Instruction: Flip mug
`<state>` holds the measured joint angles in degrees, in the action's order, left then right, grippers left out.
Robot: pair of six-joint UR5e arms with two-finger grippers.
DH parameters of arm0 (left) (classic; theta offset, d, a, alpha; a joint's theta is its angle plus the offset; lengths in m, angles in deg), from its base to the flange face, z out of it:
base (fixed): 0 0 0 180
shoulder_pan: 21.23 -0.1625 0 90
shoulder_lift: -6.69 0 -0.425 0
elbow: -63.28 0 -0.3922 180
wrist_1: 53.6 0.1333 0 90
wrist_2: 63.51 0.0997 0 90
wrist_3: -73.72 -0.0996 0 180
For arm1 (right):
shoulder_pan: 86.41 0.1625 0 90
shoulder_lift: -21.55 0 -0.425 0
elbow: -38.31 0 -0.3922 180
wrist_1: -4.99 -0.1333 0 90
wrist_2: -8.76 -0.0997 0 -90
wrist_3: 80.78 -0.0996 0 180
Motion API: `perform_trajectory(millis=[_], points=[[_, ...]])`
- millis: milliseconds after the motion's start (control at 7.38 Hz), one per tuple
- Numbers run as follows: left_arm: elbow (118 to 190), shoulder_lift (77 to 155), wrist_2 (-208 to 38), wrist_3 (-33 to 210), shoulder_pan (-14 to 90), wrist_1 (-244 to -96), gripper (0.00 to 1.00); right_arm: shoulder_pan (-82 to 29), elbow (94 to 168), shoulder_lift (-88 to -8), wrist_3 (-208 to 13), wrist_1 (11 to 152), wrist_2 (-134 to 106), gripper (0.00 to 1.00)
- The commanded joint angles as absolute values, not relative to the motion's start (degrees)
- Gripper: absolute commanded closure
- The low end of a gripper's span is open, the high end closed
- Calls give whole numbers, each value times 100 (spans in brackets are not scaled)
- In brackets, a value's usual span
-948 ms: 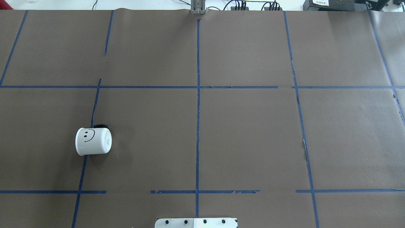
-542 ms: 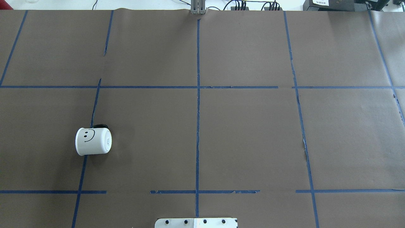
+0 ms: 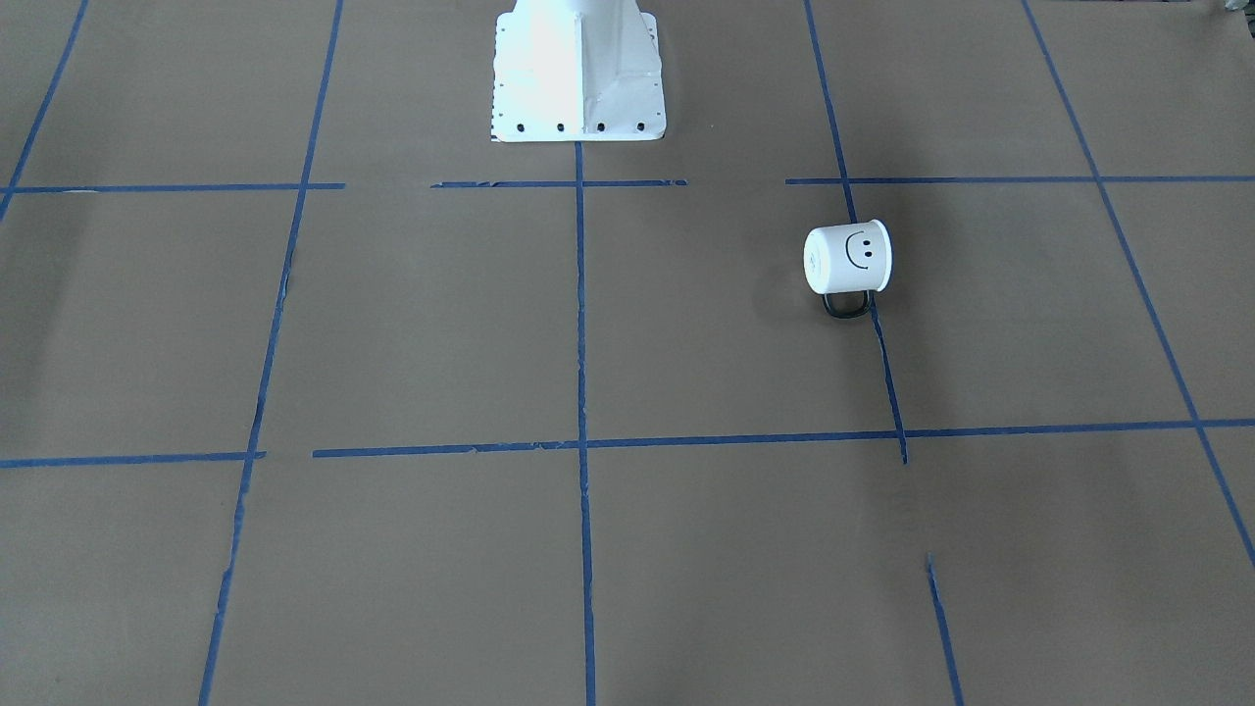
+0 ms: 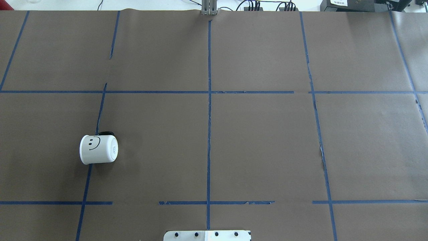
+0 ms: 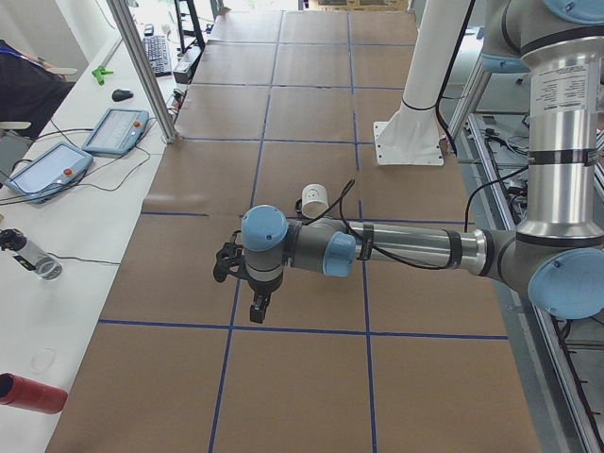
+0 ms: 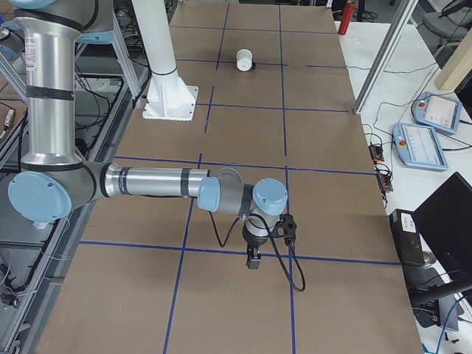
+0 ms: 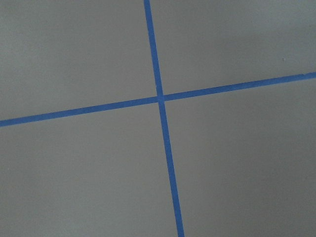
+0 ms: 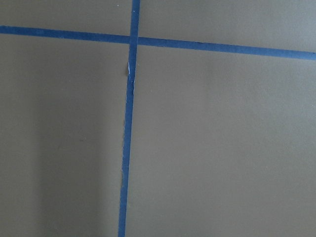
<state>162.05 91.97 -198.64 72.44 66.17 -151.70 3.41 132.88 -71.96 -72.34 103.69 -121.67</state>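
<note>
The white mug [image 4: 98,150] with a black smiley face lies on its side on the brown paper, on the robot's left half. Its flat base faces the table's middle and its black handle [image 3: 846,303] points away from the robot. It also shows in the exterior left view [image 5: 314,199] and far off in the exterior right view [image 6: 244,59]. My left gripper [image 5: 257,307] hangs above the table, well short of the mug. My right gripper [image 6: 253,259] hangs over the opposite end. I cannot tell if either is open. Both wrist views show only paper and tape.
The white robot pedestal [image 3: 577,69] stands at the table's near-robot edge, also in the overhead view [image 4: 207,235]. Blue tape lines [image 4: 209,110] grid the brown paper. A side bench holds teach pendants [image 5: 115,129] and a red cylinder [image 5: 33,393].
</note>
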Motion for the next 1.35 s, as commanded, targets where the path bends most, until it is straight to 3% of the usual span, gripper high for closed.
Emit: perform_trajectory(millis=[0, 948, 1219], points=[[16302, 9203, -19842, 8469, 6010, -16008, 0, 341, 13288, -7196, -7234, 10369, -12167, 0], [16312, 8168, -17948, 15248, 2321, -21007, 0, 341, 13288, -7196, -7234, 10369, -12167, 0], [16303, 8060, -17426, 16436, 1781, -22262, 0, 341, 13288, -7196, -7234, 10369, -12167, 0]])
